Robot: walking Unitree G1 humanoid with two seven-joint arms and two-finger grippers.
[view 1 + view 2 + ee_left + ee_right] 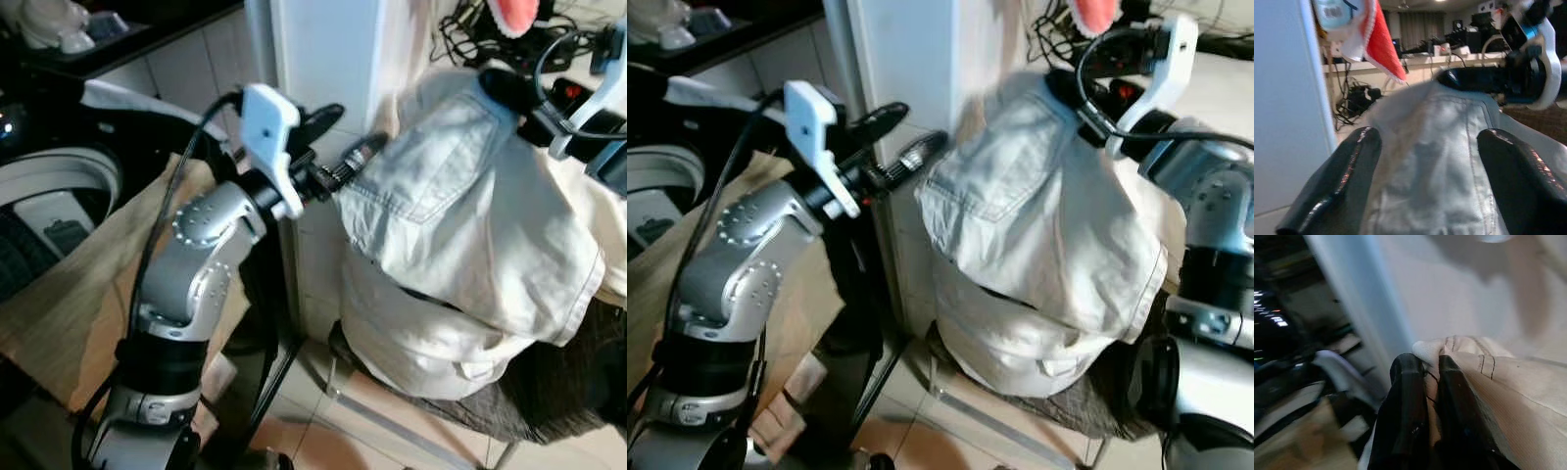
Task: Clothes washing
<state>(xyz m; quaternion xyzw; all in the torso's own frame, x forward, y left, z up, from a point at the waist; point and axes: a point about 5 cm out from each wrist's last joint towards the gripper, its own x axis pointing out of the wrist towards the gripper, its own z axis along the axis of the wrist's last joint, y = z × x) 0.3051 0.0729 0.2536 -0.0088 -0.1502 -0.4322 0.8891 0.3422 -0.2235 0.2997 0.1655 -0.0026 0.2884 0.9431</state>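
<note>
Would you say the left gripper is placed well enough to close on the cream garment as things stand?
Probably not: the left gripper is open with the cream garment lying ahead of its fingers, though nothing blocks it. The right gripper already pinches the cloth.

Support: metal-framed chair (411, 416), lower right of head views, standing on tiled floor (323, 436). Dark woven fabric (549, 392) lies on seat. Cream trousers (460, 245) piled directly on top, overhanging front edge.

The pale trousers (470, 225) hide the right tool's (1432, 382) fingertips and most of the chair (549, 392).
</note>
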